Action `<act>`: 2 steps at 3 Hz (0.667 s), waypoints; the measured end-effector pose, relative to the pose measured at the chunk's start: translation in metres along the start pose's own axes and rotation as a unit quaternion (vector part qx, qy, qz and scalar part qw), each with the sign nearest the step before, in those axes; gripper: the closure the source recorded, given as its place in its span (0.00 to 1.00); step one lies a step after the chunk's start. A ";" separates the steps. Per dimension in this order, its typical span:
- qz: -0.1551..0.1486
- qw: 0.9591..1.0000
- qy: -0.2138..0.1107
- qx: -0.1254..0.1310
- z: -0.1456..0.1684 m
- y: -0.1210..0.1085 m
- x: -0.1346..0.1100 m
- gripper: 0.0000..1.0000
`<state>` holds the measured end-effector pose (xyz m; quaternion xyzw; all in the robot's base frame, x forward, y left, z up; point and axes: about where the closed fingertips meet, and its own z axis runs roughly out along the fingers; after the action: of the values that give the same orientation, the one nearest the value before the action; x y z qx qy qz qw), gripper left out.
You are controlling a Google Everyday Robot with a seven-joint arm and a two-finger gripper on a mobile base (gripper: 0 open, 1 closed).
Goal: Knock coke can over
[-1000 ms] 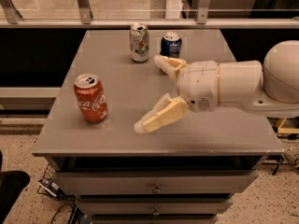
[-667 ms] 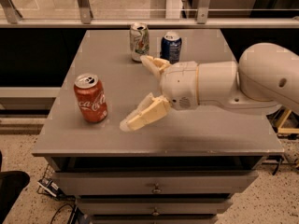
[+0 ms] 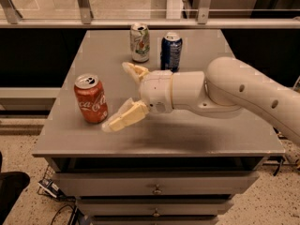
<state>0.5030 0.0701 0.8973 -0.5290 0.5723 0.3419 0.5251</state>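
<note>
The red coke can (image 3: pixel 91 99) stands upright near the front left of the grey table (image 3: pixel 197 135). My gripper (image 3: pixel 118 97) is open, its cream fingers spread wide just right of the can. The near finger (image 3: pixel 124 117) has its tip close beside the can's base. The far finger (image 3: pixel 135 71) points toward the back. The gripper holds nothing.
A white-and-green can (image 3: pixel 140 42) and a dark blue can (image 3: pixel 171 51) stand upright at the back of the table, just behind the arm. Drawers sit under the tabletop. A railing runs behind the table. The floor lies to the left and right.
The arm and open gripper have moved left across the table toward the coke can. The near fingertip is now next to the can. The cans have not moved.
</note>
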 end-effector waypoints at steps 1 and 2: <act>0.013 1.000 -0.014 -0.019 0.025 0.002 0.003 0.00; 0.031 0.998 -0.037 -0.042 0.047 0.007 -0.004 0.19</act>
<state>0.5074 0.1166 0.8900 -0.5196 0.5536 0.4014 0.5123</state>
